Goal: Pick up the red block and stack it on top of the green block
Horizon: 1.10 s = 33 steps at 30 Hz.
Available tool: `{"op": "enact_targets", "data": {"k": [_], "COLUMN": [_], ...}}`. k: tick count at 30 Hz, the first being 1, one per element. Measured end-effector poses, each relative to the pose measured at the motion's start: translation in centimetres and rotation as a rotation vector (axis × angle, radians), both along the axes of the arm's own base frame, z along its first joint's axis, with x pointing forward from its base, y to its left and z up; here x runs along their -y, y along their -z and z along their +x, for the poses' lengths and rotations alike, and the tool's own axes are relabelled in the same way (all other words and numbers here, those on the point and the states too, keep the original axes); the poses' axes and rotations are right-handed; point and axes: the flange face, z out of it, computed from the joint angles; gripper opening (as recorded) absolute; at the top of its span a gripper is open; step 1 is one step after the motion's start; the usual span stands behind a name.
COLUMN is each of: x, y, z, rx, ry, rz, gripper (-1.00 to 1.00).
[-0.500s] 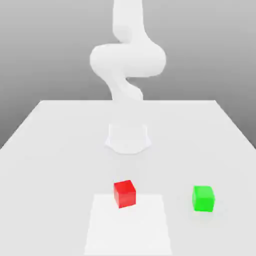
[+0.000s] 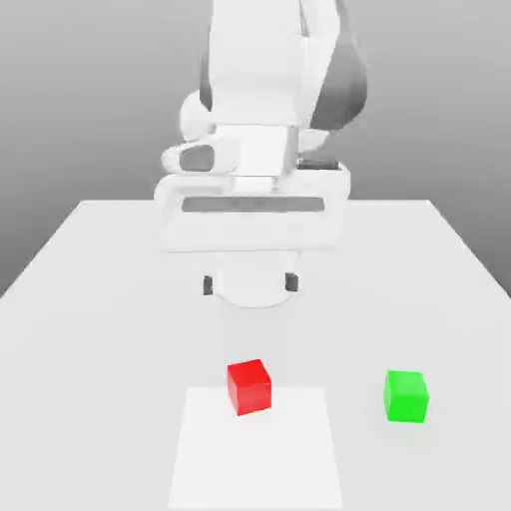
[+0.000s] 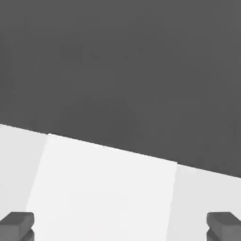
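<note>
Small matte red cube (image 2: 249, 387): on the pale table (image 2: 110, 339), below the two-finger claw (image 2: 251, 284), at the far edge of a white patch. Small matte green cube (image 2: 406, 397): lower than the claw, off to the exterior view's right. Claw wide apart, empty. Step, as judged: approach before grasp. Next: align over red, descend.

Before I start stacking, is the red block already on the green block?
No, the red block sits apart from the green block.
</note>
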Motion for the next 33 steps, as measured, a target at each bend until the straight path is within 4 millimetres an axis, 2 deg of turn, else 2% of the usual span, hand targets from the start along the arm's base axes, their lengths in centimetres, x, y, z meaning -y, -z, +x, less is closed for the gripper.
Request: {"op": "enact_targets", "data": {"k": [3,5,8,9,16,24,25,27,30,33], "x": [0.2,0.2,0.3,0.3,0.3,0.3,-0.9,-4.9,-12.1,-19.5], "y": [7.5,10.2,12.9,13.7,13.8,8.1,7.6,6.6,5.4,4.3], "z": [-2.7,-3.3,-3.7,-3.8,-3.9,-3.9,-3.5,-2.5,-2.0,-3.0], "rx": [-0.107,-0.128,-0.136,-0.137,-0.138,-0.138,-0.138,-0.139,-0.138,-0.137], "ry": [-0.041,-0.049,-0.052,-0.053,-0.053,-0.053,-0.090,-0.206,-0.404,-0.596], "rz": [0.007,0.007,0.007,0.007,0.008,0.008,0.005,-0.004,-0.018,-0.031], "gripper": [0.00,0.00,0.00,-1.00,-1.00,-1.00,-1.00,-1.00,-1.00,-1.00]}}
